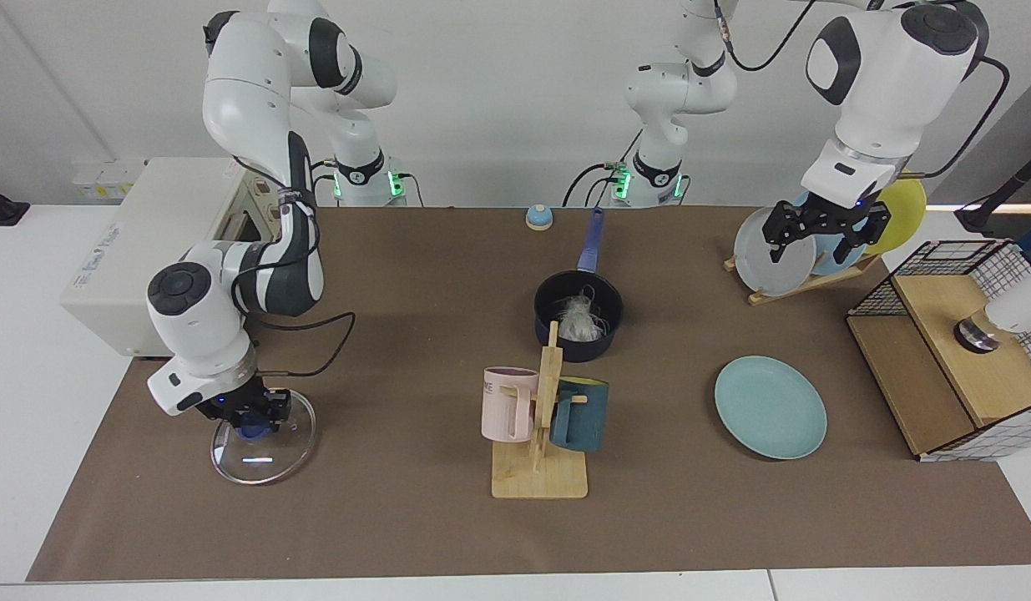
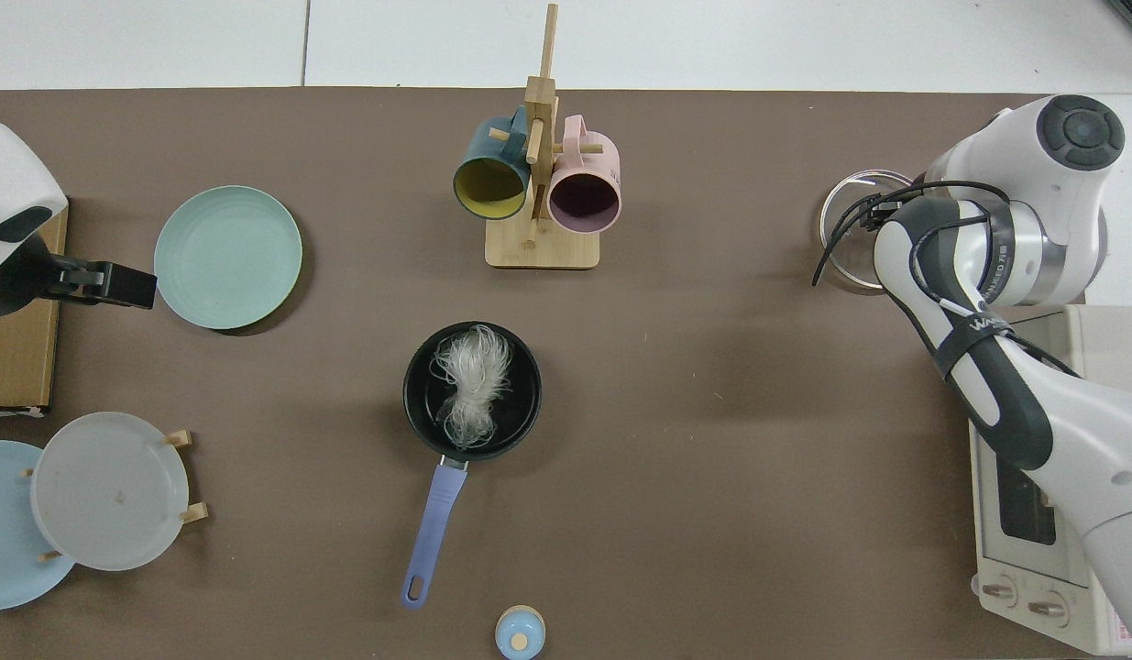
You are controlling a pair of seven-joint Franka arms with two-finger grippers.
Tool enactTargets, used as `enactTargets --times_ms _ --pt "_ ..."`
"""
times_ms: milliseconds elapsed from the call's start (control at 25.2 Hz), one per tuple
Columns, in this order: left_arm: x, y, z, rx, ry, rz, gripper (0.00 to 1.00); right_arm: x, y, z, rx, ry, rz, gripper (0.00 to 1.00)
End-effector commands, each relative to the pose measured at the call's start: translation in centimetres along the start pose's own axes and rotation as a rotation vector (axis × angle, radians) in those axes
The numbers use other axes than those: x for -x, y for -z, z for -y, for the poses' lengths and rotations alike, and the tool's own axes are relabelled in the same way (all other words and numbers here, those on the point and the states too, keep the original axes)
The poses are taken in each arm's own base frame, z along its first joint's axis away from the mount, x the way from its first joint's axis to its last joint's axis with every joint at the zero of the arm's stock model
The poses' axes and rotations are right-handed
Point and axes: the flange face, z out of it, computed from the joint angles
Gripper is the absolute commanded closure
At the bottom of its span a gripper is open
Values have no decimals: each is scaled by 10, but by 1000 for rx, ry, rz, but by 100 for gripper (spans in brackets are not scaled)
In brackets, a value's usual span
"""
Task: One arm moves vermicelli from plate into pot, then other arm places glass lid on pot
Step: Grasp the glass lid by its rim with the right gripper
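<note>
Glass lid [image 1: 262, 441]: lies flat on the brown surface [image 1: 398, 534], well apart from the pot; in the top view only its rim [image 2: 850, 229] shows beside the arm.
Right hand [image 1: 250, 415]: down on the lid, fingers clamped on the blue knob [image 1: 251, 430] at its centre.
Mug rack [image 1: 542, 434]: wooden stand near the front middle, a pink mug [image 1: 508, 404] on one side and a dark teal mug [image 1: 579, 414] on the other.
Teal plate [image 1: 770, 406]: flat on the surface, bare, well apart from the pot; top view [image 2: 227, 257].
Pot [image 1: 578, 315]: mid-surface just behind the mug rack, blue handle [image 1: 591, 240] pointing toward the arm bases; uncovered.
Vermicelli [image 1: 578, 315]: inside the pot, a pale tangle across its middle [image 2: 471, 380].
Left hand [image 1: 824, 229]: raised in the air in front of the plate rack [image 1: 803, 280], fingers apart, holding nothing; in the top view [image 2: 98, 284] just beside the teal plate's edge.
Small blue bell [image 1: 538, 217]: at the far edge, near the handle tip.
</note>
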Motion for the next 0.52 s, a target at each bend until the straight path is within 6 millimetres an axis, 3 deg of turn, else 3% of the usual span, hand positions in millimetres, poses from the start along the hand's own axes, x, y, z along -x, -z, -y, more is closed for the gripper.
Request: enactTargets --times_ms 0,199,357,477 --pt "2 8 -8 13 -14 -12 0 6 44 13 -17 23 -5 69" --pt "0 10 -18 15 -26 -22 0 15 104 30 -19 19 -20 69" --pt "-1 11 -24 44 -20 -30 0 39 165 42 -28 -5 27 69" --pt "-2 12 -32 44 -34 -32 0 55 195 54 -23 -15 55 68"
